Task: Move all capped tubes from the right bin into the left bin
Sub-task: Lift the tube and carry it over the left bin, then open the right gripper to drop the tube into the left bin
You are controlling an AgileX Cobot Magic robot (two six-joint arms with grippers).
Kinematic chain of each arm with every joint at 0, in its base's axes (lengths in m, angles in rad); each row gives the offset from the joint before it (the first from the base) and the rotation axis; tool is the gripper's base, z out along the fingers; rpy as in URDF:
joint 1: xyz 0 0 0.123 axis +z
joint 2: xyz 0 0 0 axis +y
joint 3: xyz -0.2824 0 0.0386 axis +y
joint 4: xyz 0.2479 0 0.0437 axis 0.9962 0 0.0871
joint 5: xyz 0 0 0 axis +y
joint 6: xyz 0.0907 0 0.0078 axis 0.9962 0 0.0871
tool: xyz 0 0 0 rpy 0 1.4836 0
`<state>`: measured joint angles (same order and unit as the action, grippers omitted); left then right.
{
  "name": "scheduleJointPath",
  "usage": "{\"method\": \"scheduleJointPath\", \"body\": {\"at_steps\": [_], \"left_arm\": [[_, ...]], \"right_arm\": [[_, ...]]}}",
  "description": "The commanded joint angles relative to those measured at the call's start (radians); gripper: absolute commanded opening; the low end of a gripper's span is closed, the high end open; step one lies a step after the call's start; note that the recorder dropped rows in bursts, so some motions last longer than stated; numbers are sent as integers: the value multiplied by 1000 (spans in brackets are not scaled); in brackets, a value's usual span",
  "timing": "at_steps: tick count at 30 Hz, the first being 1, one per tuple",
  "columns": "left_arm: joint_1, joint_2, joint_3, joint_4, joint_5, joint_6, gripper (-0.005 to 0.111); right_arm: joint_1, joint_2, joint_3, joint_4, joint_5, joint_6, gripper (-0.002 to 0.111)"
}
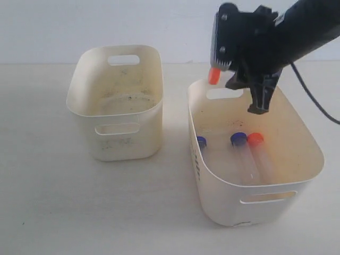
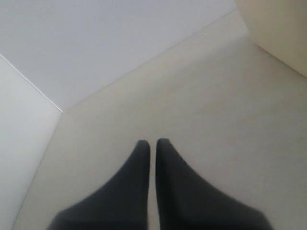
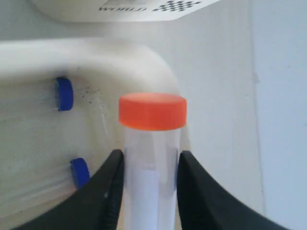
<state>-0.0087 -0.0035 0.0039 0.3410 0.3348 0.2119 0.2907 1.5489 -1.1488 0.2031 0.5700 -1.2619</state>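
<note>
My right gripper (image 1: pixel 243 87) (image 3: pixel 149 160) is shut on an orange-capped tube (image 1: pixel 214 75) (image 3: pixel 152 111), held in the air over the far left rim of the right bin (image 1: pixel 234 202) (image 3: pixel 96 52). Three capped tubes lie on that bin's floor: two with blue caps (image 1: pixel 201 141) (image 1: pixel 238 139) and one with an orange cap (image 1: pixel 255 138). The right wrist view shows both blue caps (image 3: pixel 63 93) (image 3: pixel 79 171) below the held tube. The left bin (image 1: pixel 127 138) stands to the left with no tube showing inside. My left gripper (image 2: pixel 152 143) is shut on nothing, low over the bare table, and is out of the exterior view.
A black cable (image 1: pixel 313 95) trails from the right arm behind the right bin. A cream tub wall (image 2: pixel 283 33) fills a corner of the left wrist view. The left bin has a checker print (image 3: pixel 144 7) on its outer wall.
</note>
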Motion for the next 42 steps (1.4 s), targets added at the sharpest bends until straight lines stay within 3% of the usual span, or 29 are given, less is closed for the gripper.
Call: {"method": "scheduleJointPath", "body": {"at_steps": [1, 8, 14, 20, 27, 36, 42], "left_arm": [[-1, 4, -4, -3, -5, -1, 4], [-1, 4, -4, -3, -5, -1, 4], [-1, 4, -4, -3, -5, -1, 4], [-1, 4, -4, -3, -5, -1, 4], [-1, 4, -4, -3, -5, -1, 4], [-1, 4, -4, -3, -5, -1, 4], [-1, 4, -4, -3, -5, -1, 4]], "right_arm": [[-2, -86, -28, 87, -20, 128, 0], [48, -82, -107, 507, -32, 181, 0], [187, 44, -136, 800, -229, 181, 0], [280, 192, -194, 838, -347, 215, 2], [309, 316, -255, 842, -404, 316, 42], [309, 354, -259, 842, -424, 322, 40], [277, 250, -259, 838, -320, 408, 39]]}}
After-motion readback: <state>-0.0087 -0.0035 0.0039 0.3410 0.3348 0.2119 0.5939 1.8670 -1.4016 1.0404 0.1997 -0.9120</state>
